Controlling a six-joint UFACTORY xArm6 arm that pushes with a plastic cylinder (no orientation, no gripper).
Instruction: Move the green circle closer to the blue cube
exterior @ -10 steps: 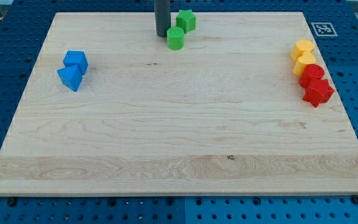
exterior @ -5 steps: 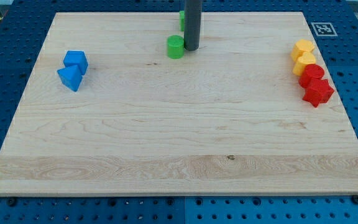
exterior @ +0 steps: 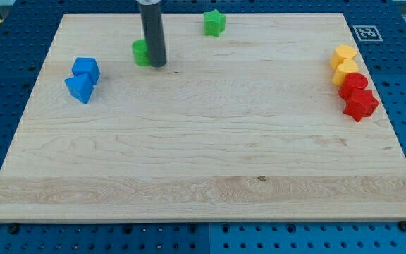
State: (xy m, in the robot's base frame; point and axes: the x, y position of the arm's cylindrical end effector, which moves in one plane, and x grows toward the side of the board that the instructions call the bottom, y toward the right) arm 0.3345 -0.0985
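Observation:
The green circle [exterior: 140, 53] lies on the wooden board [exterior: 203, 169] in the upper left part of the view. My tip [exterior: 156, 65] touches its right side, and the rod hides part of it. The blue cube [exterior: 87, 68] sits further to the view's left, about a block's width or two from the green circle. A blue triangular block [exterior: 80, 88] touches the cube from below.
A green star block [exterior: 213, 22] lies near the top edge, right of the rod. At the view's right edge stand two yellow blocks [exterior: 344, 62] and below them two red blocks [exterior: 357, 96], packed in a column.
My tip has slid to the view's left, pushing the green circle away from the green star and toward the blue cube. The other blocks have not moved.

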